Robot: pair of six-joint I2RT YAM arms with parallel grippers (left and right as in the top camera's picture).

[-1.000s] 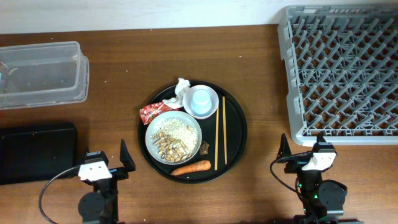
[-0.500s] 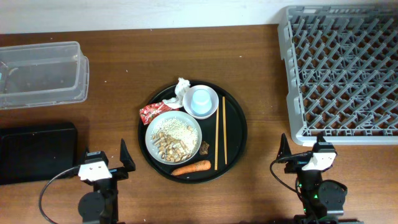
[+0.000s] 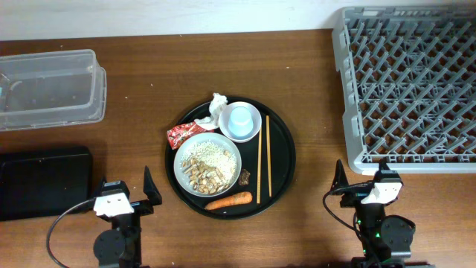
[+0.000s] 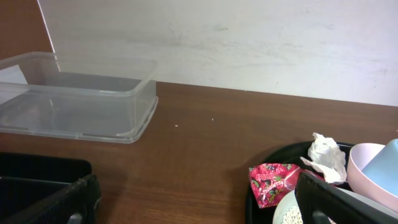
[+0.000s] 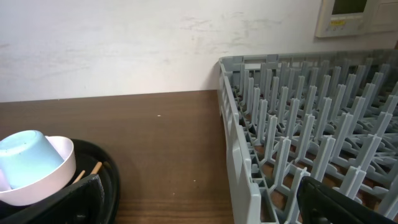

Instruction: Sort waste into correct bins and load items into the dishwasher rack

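Tray (image 3: 281, 160): carries plate (image 3: 179, 167), cup (image 3: 241, 120) nested in bowl (image 3: 256, 128), chopsticks (image 3: 259, 160), carrot (image 3: 229, 200), all awaiting sorting. Left gripper (image 3: 126, 184), right gripper (image 3: 362, 179): parked either side of tray, jaws wide, empty, ready.

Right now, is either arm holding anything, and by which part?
Nothing is held. The left gripper and the right gripper both have their jaws open and empty, apart from the round black tray.

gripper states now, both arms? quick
Left gripper: open, fingers wide, holding nothing.
Right gripper: open, fingers wide, holding nothing.
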